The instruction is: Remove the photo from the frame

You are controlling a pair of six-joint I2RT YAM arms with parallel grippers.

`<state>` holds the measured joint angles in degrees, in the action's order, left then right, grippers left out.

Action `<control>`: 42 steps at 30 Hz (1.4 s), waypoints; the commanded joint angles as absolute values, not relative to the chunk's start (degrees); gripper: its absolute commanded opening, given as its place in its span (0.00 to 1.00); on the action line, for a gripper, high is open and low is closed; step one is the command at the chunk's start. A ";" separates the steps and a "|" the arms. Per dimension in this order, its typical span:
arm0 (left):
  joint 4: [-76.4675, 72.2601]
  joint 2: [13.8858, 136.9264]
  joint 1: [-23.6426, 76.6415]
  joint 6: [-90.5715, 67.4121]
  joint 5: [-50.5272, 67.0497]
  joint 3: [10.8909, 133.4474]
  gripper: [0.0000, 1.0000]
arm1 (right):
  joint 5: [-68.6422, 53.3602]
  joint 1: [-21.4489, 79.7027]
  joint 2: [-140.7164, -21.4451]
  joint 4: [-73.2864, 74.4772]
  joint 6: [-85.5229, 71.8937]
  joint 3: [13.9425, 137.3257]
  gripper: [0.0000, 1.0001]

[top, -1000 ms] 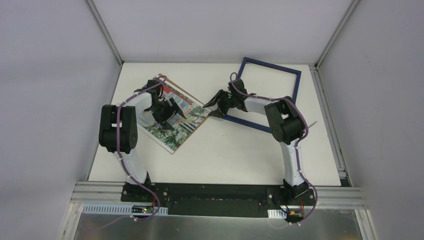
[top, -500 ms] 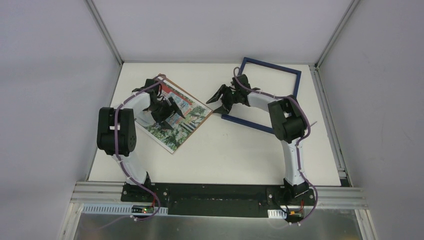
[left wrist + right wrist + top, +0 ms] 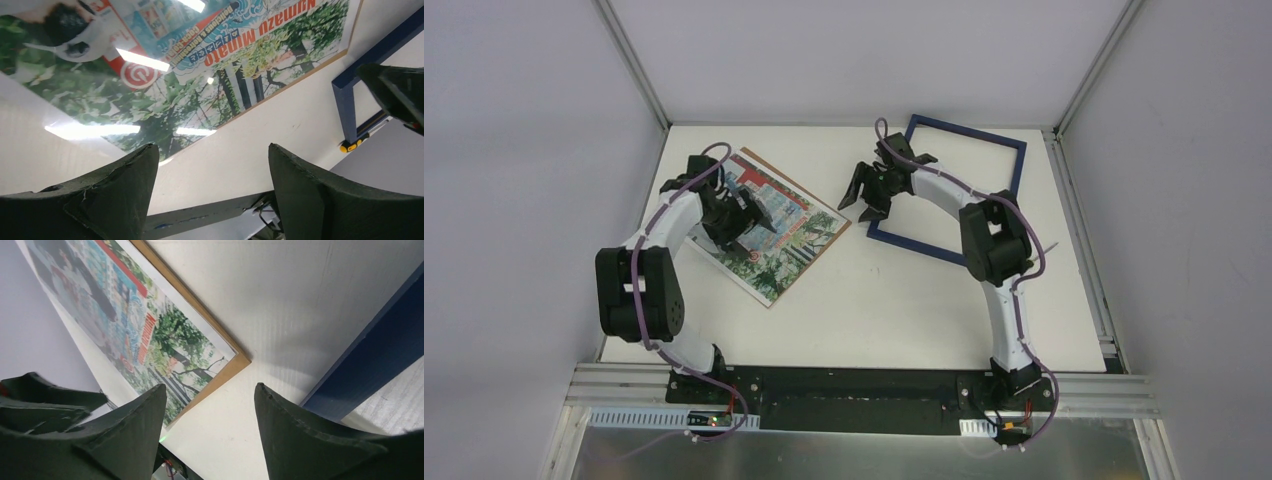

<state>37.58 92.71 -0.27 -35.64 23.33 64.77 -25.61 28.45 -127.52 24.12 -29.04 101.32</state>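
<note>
**Both claws wide, empty; print lies out of frame**

L gripper [image 3: 752,212] jaws spread wide, nothing betw. them; hangs over the photo [image 3: 786,240]. R gripper [image 3: 870,192] also agape, holding nothing; sits over bare table betw. photo and the frame [image 3: 1016,160], by frame's near-left corner.

Surface: white table [image 3: 904,310], matte; pale grey walls on three sides; alu rail along near edge.

Photo lies flat, face up, left-centre of table, on a brown backing board [image 3: 807,190] whose edge peeks out along far-right side. Turned diamond-wise: one corner aims at the frame, one at near edge. Long axis: can't tell, L arm covers part. Frame flat at far right, navy border, bare table inside it; skewed, near-left corner toward photo, just a small gap from it.

Top view: whole layout only. L wrist: lettering on the print, lamp glare on the gloss, frame corner [image 3: 350,105]. R wrist: white border and brown board corner [image 3: 235,362] stacked, frame edge [image 3: 372,362] just beside.
</note>
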 commanded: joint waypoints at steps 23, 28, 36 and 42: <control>39.40 99.01 -2.97 -33.13 27.11 70.56 0.80 | -21.98 30.94 -130.06 24.16 -34.81 105.14 0.41; 37.97 101.40 -2.94 -35.58 27.67 72.23 0.80 | -22.16 30.72 -130.18 21.65 -38.02 101.82 0.40; 37.51 104.02 -2.99 -36.39 26.02 71.87 0.80 | -23.12 28.98 -131.41 17.81 -41.09 97.21 0.40; 37.77 106.29 -3.14 -36.54 22.31 70.32 0.78 | -22.10 28.16 -130.28 16.24 -43.15 94.05 0.41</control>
